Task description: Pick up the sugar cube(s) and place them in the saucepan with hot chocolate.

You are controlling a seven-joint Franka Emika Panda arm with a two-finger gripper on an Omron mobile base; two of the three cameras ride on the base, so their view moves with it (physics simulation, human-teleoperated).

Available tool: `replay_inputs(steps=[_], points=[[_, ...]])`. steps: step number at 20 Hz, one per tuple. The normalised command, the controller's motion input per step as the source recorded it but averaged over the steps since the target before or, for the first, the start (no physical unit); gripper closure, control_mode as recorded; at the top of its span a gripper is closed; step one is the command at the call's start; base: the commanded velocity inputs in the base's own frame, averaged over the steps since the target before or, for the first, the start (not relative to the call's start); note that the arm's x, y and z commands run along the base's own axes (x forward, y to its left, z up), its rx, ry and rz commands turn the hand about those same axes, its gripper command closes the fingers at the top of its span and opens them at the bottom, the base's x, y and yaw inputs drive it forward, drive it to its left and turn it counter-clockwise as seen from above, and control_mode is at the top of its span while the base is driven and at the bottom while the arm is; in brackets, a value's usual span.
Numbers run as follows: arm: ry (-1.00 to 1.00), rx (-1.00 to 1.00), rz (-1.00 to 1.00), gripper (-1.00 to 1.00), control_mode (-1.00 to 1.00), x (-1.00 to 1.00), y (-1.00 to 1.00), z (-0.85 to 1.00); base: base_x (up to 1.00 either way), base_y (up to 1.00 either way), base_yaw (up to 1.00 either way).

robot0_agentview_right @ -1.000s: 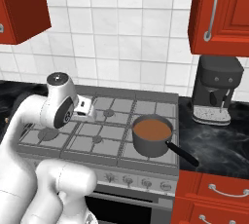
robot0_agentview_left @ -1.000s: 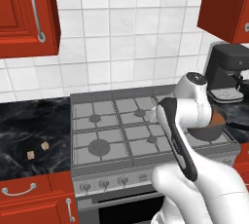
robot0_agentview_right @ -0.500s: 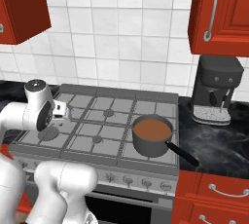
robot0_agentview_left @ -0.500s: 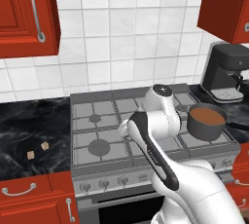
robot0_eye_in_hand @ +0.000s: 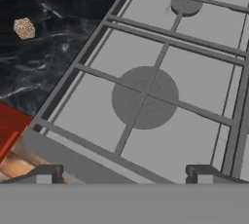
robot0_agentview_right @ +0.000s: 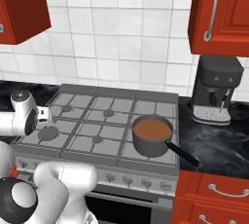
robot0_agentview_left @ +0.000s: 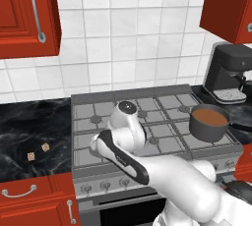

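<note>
Sugar cubes [robot0_agentview_left: 38, 152] are lying on the counter [robot0_agentview_left: 29, 127] left of the stove [robot0_agentview_left: 162, 122]; the saucepan [robot0_agentview_left: 209, 122] is sitting on its right front burner.

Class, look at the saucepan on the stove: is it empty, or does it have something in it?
It has something in it. The saucepan stands upright on the stove, and brown liquid shows inside it close to the rim in both base views.

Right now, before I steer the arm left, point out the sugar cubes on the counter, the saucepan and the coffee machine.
sugar cubes [robot0_agentview_left: 45, 147]: left base view, top of the right tan cube.
saucepan [robot0_agentview_right: 150, 145]: right base view, its front wall.
coffee machine [robot0_agentview_right: 216, 78]: right base view, its upper body.
</note>
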Motion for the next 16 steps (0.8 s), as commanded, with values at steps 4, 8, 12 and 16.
replay_inputs(steps=[4, 8, 12, 16], points=[[0.09, -0.11, 0.04, -1.0, -1.0, 0.57, 0.85, -0.01, 0.0, 0.0, 0.0], [0.08, -0.1, 0.0, -1.0, -1.0, 0.47, 0.71, 0.03, 0.0, 0.0, 0.0], [0.09, 0.0, 0.01, -1.0, -1.0, 0.0, 0.37, 0.11, 0.0, 0.0, 0.0], [0.13, 0.0, 0.07, -1.0, -1.0, 0.0, 0.21, 0.0, 0.0, 0.0, 0.0]])
